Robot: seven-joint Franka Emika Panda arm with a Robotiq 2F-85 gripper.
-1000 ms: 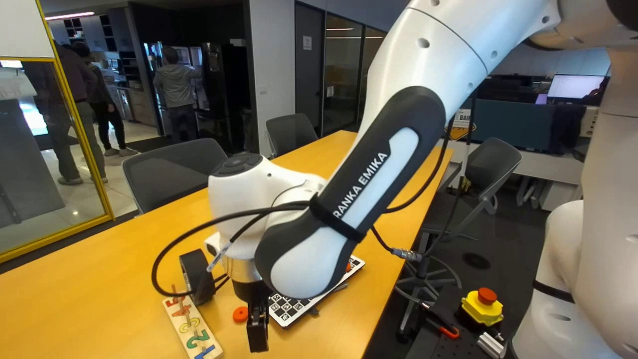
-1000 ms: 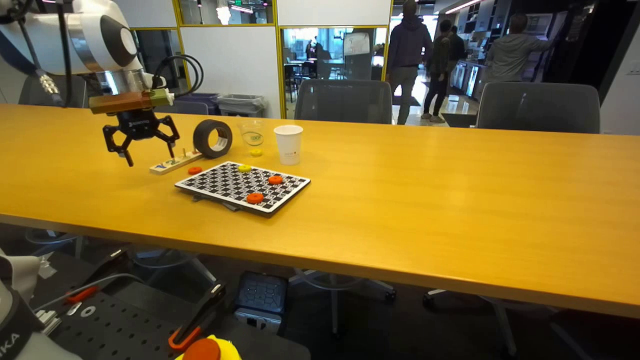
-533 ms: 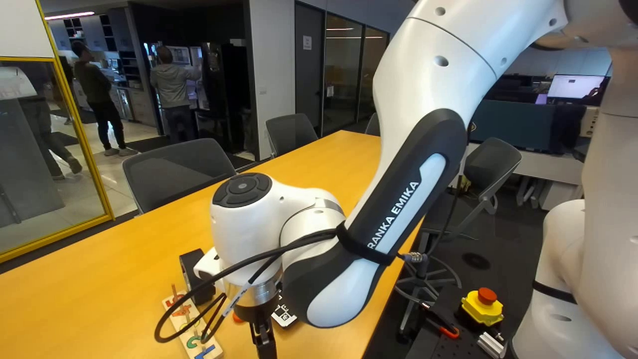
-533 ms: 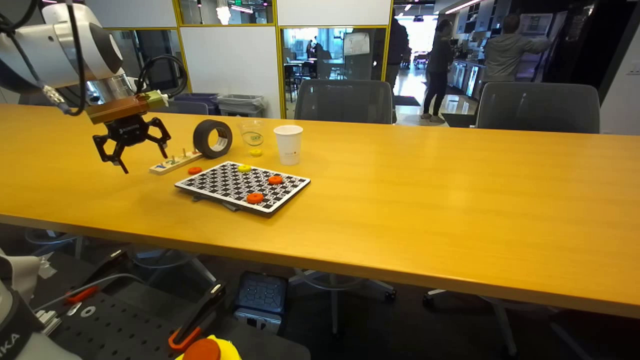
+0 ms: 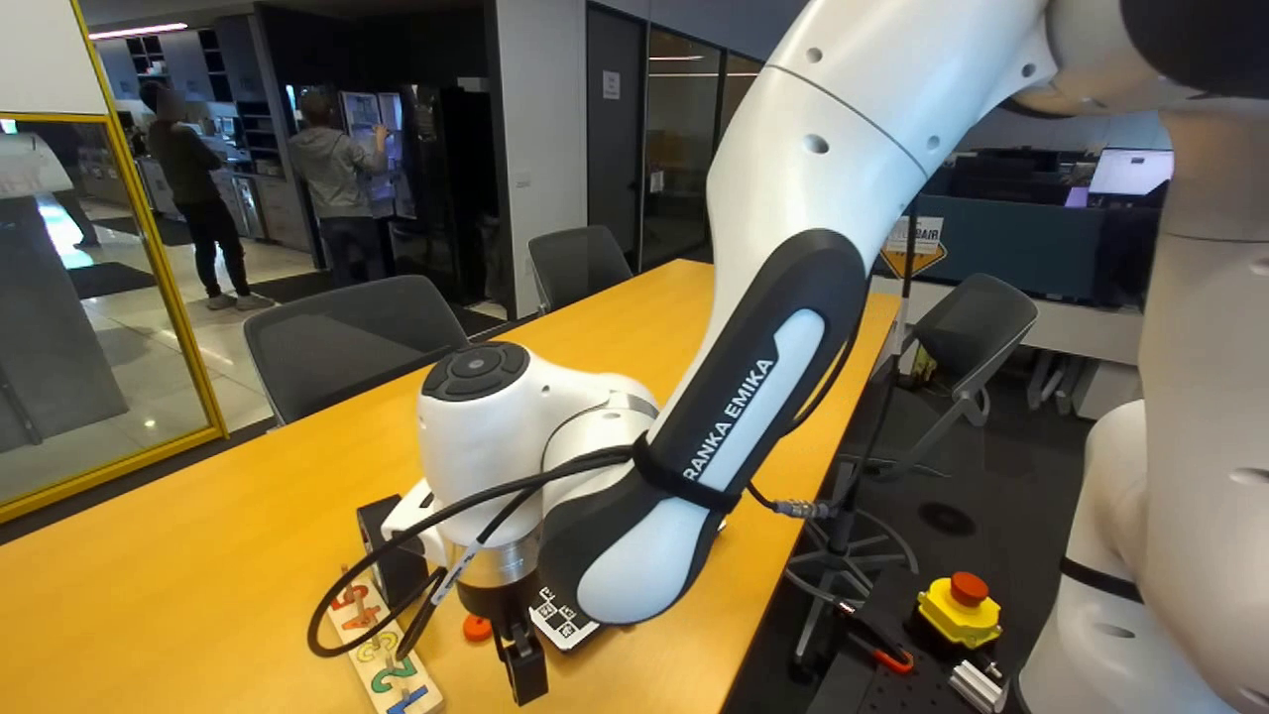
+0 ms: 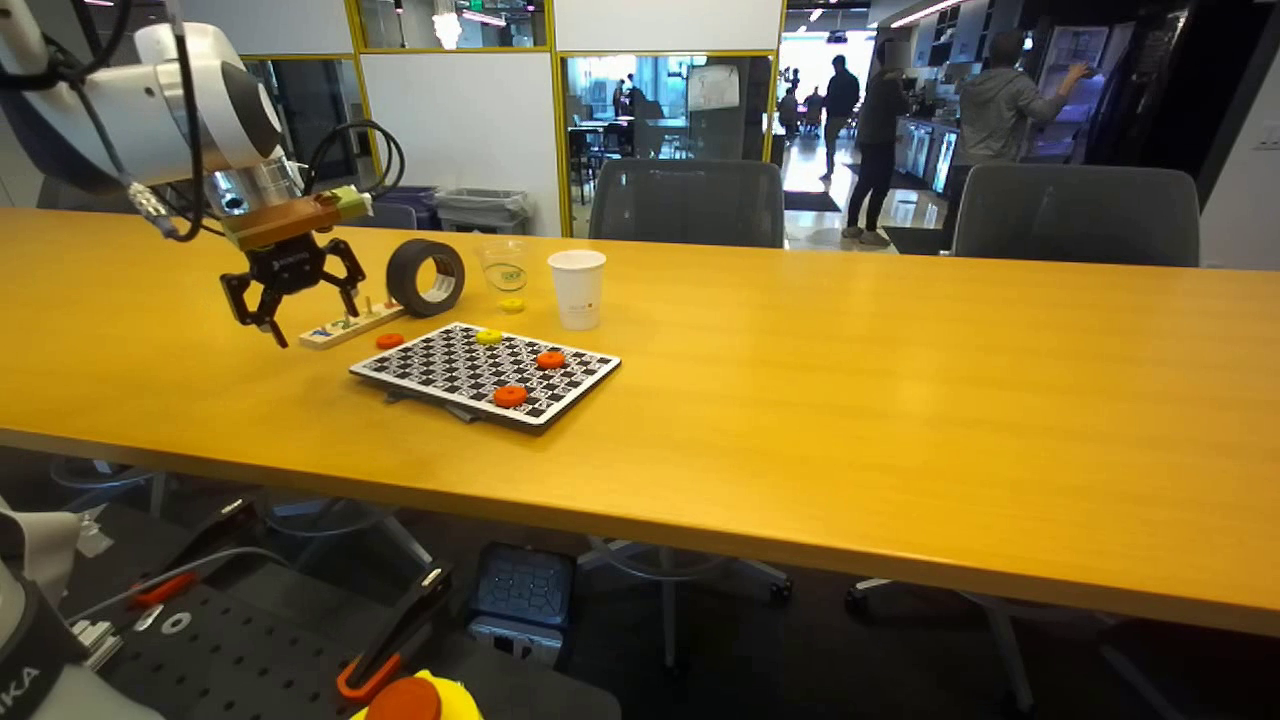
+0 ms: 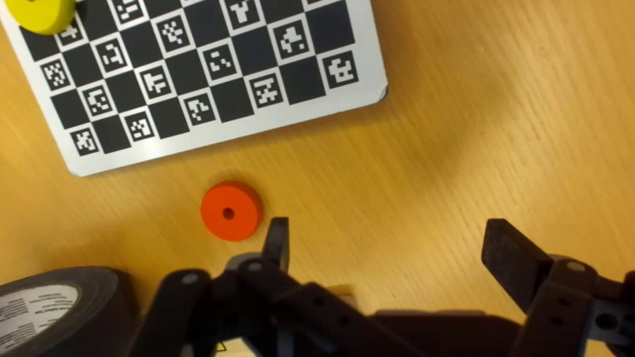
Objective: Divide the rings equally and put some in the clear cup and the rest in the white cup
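Note:
My gripper (image 6: 318, 330) is open and empty above the table; it also shows in an exterior view (image 5: 525, 684) and in the wrist view (image 7: 387, 220). An orange ring (image 7: 238, 227) lies on the table just left of the left finger, outside the jaws; it shows in both exterior views (image 6: 390, 341) (image 5: 477, 629). A yellow ring (image 6: 488, 337) and two orange rings (image 6: 550, 360) (image 6: 510, 397) lie on the checkered board. The clear cup (image 6: 503, 265) stands with a yellow ring (image 6: 512, 306) at its bottom, seemingly inside. The white cup (image 6: 578, 290) stands right of it; its inside is hidden.
The checkered board (image 7: 208, 134) lies beside the loose orange ring. A thick black tape roll (image 6: 405, 285) stands upright near the clear cup. A wooden number board with pegs (image 5: 382, 654) lies in front of the roll. The table's edge (image 6: 640, 520) runs along the near side.
In an exterior view my gripper dips slightly and shifts left, then comes back right toward the loose orange ring. It stays open. Rings and cups have not moved.

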